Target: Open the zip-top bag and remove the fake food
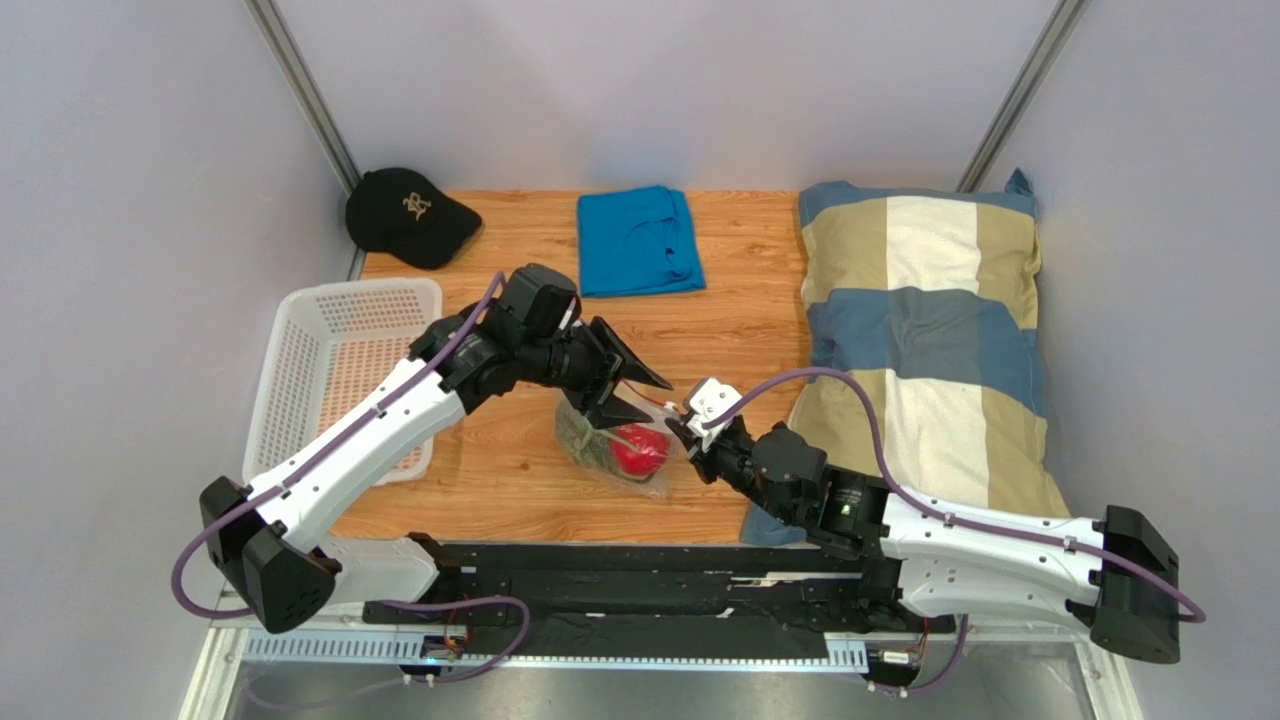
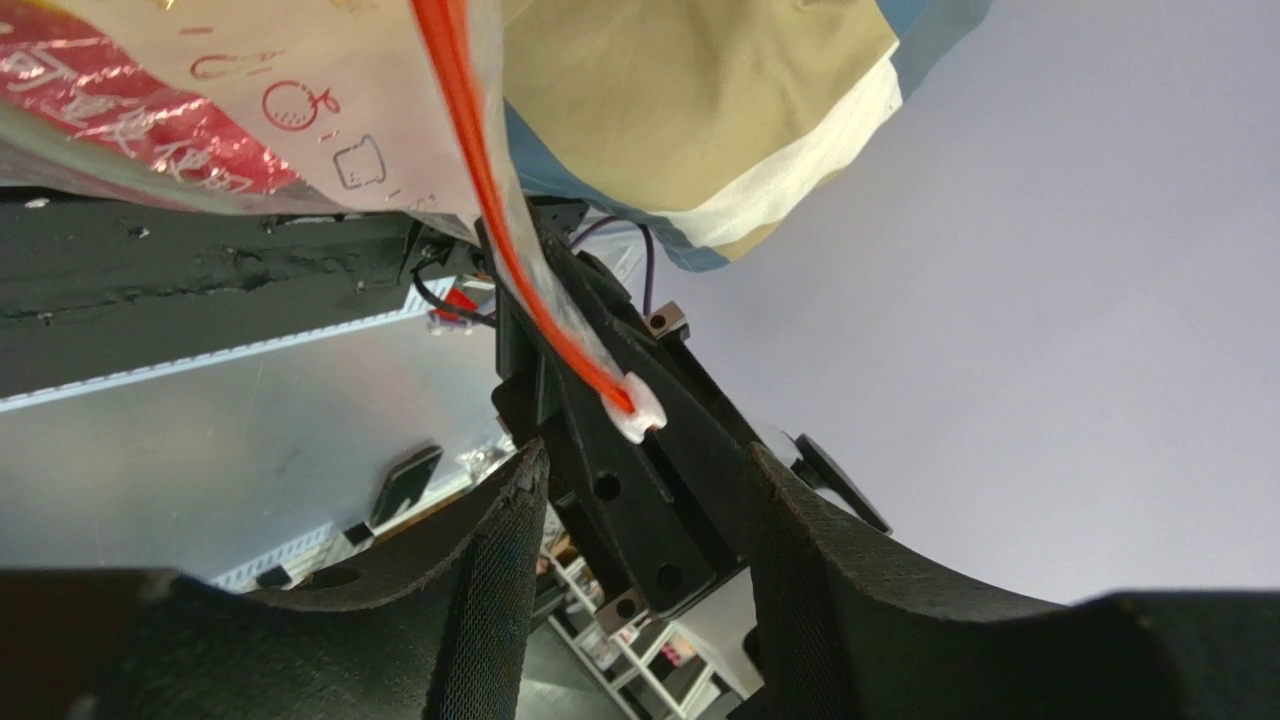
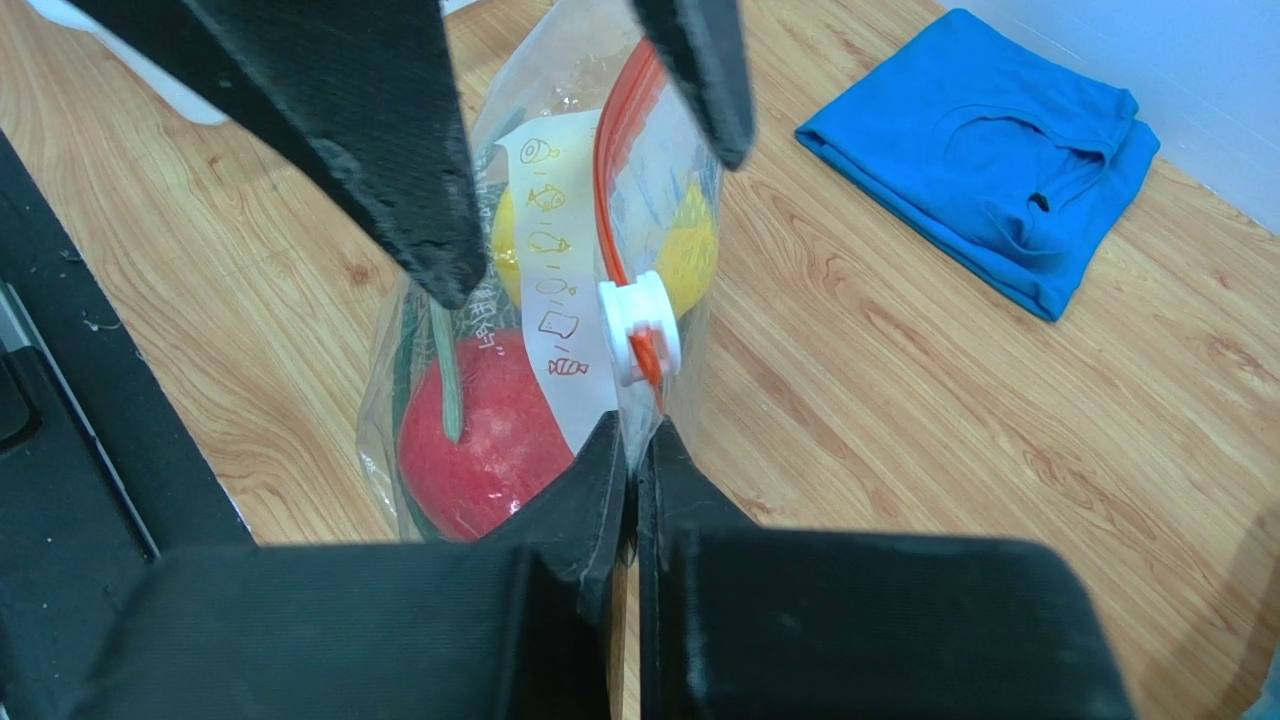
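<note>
A light wooden table (image 1: 511, 483), boxed in by pale grey walls, carries the zip-top bag (image 1: 591, 435) near the middle of its near half. Left of the bag sits a white mesh basket (image 1: 283, 375). Beyond the bag, toward the far edge, lie a black cap (image 1: 409, 215) and a folded blue shirt (image 1: 639, 240). Right of the bag, a plaid pillow (image 1: 932, 345) covers that side of the table from far edge to near. Bare wood shows between the bag and the shirt and between the bag and the basket, while a black rail (image 1: 646, 578) runs along the table's edge on the bag's near side. The bag stands upright, its orange-red zip strip (image 3: 606, 165) running up one edge with the white slider (image 3: 637, 323) at one end of it. The fake food shows through the plastic: a red fruit (image 3: 481, 450), a yellow fruit (image 3: 688, 255) and a green stem (image 3: 445, 375). The left arm reaches in from the basket side, and the left gripper (image 1: 624, 393) hangs over the bag with fingers half open, one to each side of the bag's top; whether they touch the plastic cannot be told. The right arm stretches low from the pillow side, and the right gripper (image 1: 685, 431) has its fingers pressed together on the bag's edge just beneath the slider.
</note>
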You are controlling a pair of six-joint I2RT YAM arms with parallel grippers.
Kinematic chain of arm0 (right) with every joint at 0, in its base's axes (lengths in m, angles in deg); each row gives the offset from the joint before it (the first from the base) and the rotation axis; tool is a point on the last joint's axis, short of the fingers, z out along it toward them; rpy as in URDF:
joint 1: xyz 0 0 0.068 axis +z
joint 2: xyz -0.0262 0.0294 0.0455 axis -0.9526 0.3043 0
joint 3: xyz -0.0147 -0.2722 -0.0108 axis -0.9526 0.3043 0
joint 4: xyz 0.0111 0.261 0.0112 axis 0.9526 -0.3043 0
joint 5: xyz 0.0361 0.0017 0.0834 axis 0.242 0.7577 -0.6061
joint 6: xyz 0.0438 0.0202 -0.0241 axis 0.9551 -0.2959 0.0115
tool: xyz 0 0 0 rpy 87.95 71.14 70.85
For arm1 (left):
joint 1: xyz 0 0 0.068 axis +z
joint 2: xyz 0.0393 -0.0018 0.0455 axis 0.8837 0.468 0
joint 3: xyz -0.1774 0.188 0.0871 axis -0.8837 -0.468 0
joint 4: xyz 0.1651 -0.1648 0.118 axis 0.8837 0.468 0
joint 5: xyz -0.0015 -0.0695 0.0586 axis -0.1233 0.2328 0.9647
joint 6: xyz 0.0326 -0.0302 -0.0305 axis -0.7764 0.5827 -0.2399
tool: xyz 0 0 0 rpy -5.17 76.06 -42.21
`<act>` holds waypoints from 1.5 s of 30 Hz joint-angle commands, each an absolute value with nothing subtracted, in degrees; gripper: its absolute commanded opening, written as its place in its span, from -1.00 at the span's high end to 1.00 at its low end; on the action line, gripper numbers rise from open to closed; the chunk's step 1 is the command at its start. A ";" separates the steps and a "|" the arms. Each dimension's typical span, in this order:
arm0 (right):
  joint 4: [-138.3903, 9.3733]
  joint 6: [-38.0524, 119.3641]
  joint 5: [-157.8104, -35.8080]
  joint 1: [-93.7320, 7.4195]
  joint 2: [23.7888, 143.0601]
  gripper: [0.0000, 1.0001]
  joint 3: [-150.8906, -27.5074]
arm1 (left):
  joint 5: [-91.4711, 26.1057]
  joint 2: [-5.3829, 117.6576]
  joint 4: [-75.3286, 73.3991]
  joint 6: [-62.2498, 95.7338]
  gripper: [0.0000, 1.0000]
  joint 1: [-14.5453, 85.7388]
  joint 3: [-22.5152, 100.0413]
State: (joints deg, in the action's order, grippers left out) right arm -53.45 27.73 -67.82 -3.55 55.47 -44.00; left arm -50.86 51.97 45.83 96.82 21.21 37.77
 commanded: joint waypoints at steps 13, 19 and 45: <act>-52.31 24.26 -68.08 -3.73 55.43 1.00 -47.23 | -50.52 57.11 47.02 96.74 0.17 20.70 42.44; -52.22 24.17 -67.90 -3.73 55.87 1.00 -47.40 | -51.05 57.99 46.93 96.39 0.34 20.61 43.14; -53.02 19.78 -66.14 -3.64 56.22 1.00 -47.84 | -50.52 58.25 48.69 95.87 0.31 19.12 45.25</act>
State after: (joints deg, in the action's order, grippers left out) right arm -54.63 22.38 -67.58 -3.55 56.01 -45.05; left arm -50.62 58.27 48.89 96.32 19.46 42.43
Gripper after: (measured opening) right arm 0.016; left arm 0.355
